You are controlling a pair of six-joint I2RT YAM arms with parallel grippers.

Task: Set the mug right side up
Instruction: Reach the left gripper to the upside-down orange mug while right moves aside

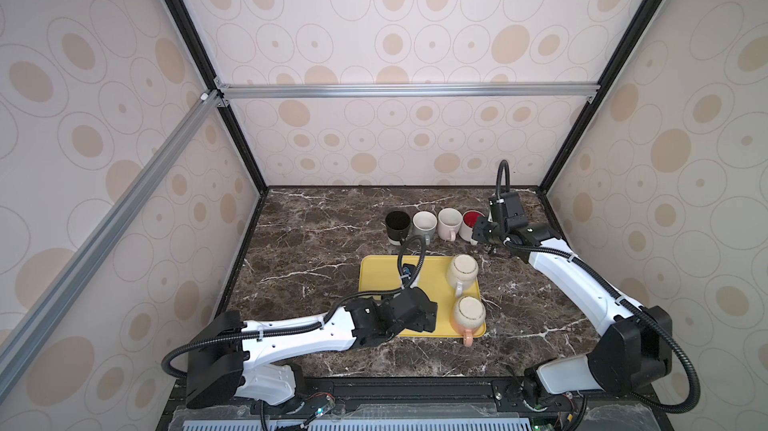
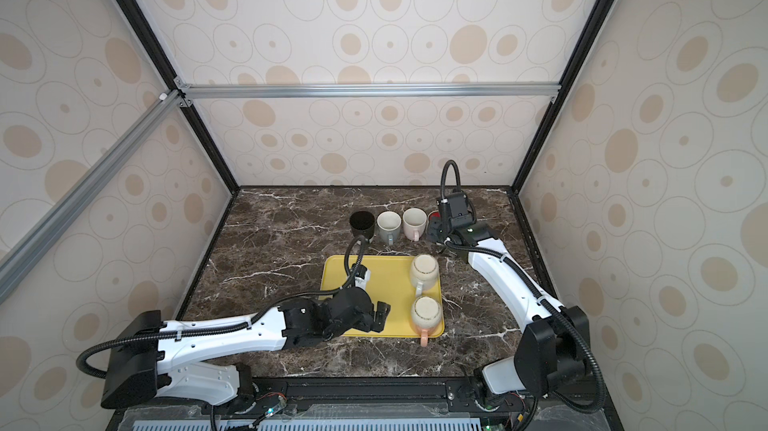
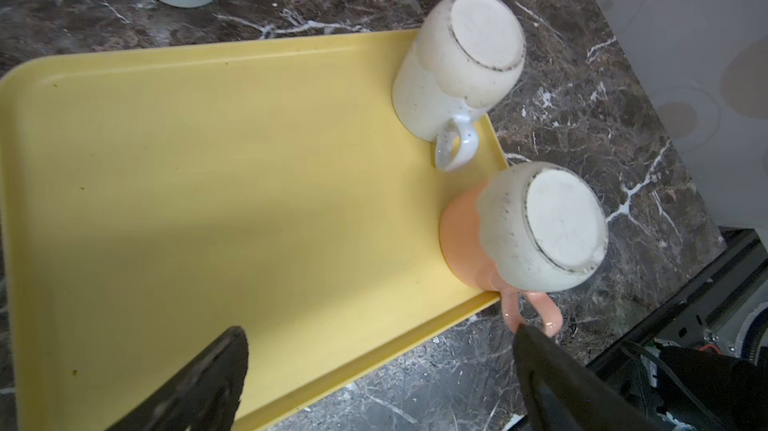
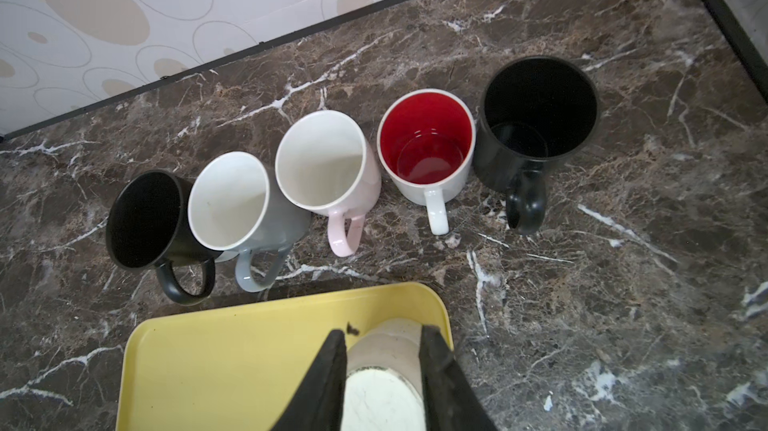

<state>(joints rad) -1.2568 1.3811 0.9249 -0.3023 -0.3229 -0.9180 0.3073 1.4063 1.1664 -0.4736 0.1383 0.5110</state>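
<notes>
two mugs stand base-up along the right side of the tray [image 1: 386, 279]. the left pincer [image 3: 379, 328], wide open and empty, hangs beside the peach mug [image 1: 468, 316], its handle nearest; the right pincer [image 4: 384, 330], narrowly parted and empty, hovers just beyond the white mug [image 1: 462, 270].

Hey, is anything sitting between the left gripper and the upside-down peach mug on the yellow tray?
Nothing visible does. Only bare yellow tray lies between the open left gripper and the peach mug; the white upside-down mug stands farther along the tray's edge, off that line.
</notes>
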